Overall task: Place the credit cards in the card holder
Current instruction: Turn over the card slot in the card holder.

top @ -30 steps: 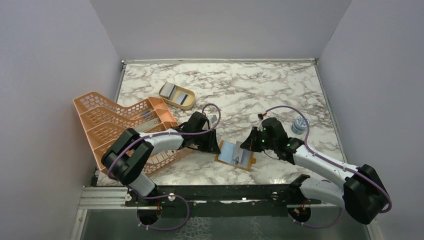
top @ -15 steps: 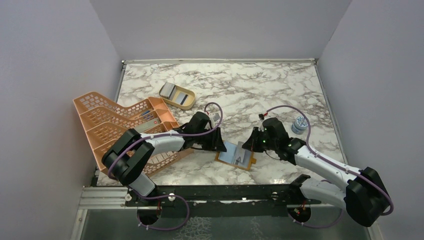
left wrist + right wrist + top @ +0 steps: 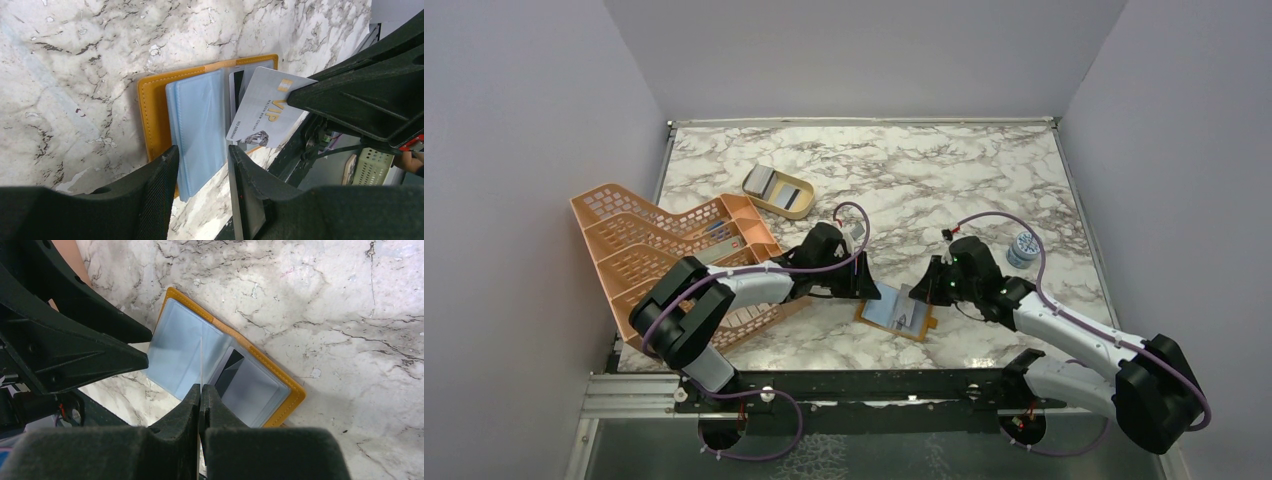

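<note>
The right gripper (image 3: 200,390) is clamped tight on a credit card (image 3: 200,362), its matte black fingers meeting on the card's edge. From that wrist the card is only a thin white line over the unfolded card holder (image 3: 287,401). The left wrist view shows its silvery face with gold "VIP" lettering. The left gripper (image 3: 202,152) has its fingers apart and grips nothing, poised above the holder's smooth pale-blue pockets. The holder, with a stitched mustard rim, lies flat on the marbled tabletop (image 3: 944,180) near the middle of the near edge. The overhead view shows a peach lattice rack (image 3: 654,240) at the left edge.
</note>
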